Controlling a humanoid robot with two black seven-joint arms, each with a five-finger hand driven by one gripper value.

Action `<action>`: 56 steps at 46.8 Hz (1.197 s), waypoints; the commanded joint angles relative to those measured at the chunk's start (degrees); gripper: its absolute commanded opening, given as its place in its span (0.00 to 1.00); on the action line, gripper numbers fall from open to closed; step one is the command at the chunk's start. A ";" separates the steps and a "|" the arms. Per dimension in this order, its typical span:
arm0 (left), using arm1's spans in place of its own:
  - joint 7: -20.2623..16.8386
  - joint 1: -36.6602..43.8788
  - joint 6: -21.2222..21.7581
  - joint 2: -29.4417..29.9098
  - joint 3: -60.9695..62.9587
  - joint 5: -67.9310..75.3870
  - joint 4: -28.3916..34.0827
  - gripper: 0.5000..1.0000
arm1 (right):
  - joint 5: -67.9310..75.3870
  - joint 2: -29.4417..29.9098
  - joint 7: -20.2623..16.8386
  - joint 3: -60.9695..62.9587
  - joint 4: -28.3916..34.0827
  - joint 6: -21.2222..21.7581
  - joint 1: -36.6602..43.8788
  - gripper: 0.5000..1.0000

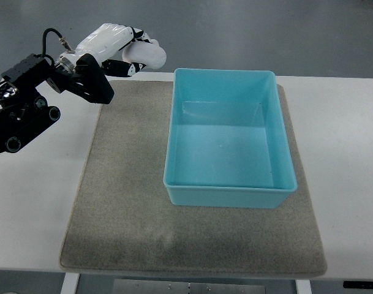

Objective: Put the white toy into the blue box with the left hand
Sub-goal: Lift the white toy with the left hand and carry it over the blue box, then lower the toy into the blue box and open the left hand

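Grey mat (pixel 131 202) covers the white counter (pixel 345 153) at the near edge, with the blue box (pixel 226 190) sitting on its right half, nothing inside. Left hand (pixel 122 49) is at the far left corner above the mat's edge, fingers curled around the white toy (pixel 149 56), just left of the box's far-left corner.

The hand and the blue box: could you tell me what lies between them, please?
Only a narrow gap, seen in the top view, separates the left hand from the box.
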 commanded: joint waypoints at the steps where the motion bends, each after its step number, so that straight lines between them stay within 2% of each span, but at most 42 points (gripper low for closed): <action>1: 0.09 0.26 -0.38 -0.08 0.01 0.11 -4.91 0.00 | 0.00 0.00 0.00 0.00 0.00 0.00 -0.01 0.87; 7: 0.00 0.96 -0.82 -0.34 1.16 0.20 -12.65 0.00 | 0.00 0.00 0.00 0.00 0.00 0.00 -0.01 0.87; 12: 0.00 0.87 -1.61 -0.78 4.75 0.20 -15.73 0.00 | 0.00 0.00 0.00 0.00 0.00 0.00 -0.01 0.87; 34: 0.00 0.96 -1.70 -4.12 15.48 0.81 -14.42 0.00 | 0.00 0.00 0.00 0.00 0.00 0.00 -0.01 0.87; 37: 0.09 1.31 -1.70 -4.21 15.48 0.81 -14.24 0.11 | 0.00 0.00 0.00 0.00 0.00 0.00 -0.01 0.87; 38: 0.00 1.49 -1.70 -4.21 15.48 0.81 -14.33 0.19 | 0.00 0.00 0.00 0.00 0.00 0.00 -0.01 0.87; 41: 0.00 1.66 -1.17 -4.21 15.40 0.55 -14.33 0.54 | 0.00 0.00 0.00 0.00 0.00 0.00 -0.01 0.87; 42: 0.00 1.75 -0.91 -4.21 15.40 0.29 -14.33 0.61 | 0.00 0.00 0.00 0.00 0.00 0.00 -0.01 0.87; 47: 0.00 1.84 -0.47 -4.65 15.31 -0.07 -14.24 0.76 | 0.00 0.00 0.00 0.00 0.00 0.00 -0.01 0.87; 51: -0.08 1.93 -0.47 -4.56 15.31 -0.15 -14.24 0.78 | 0.00 0.00 0.00 0.00 0.00 0.00 -0.01 0.87; 54: -0.08 2.54 -0.47 -4.65 15.13 -0.15 -14.33 0.88 | 0.00 0.00 0.00 0.00 0.00 0.00 -0.01 0.87; 56: -0.08 2.81 -0.47 -4.65 14.87 -0.15 -14.33 0.88 | 0.00 0.00 0.00 0.00 0.00 0.00 -0.01 0.87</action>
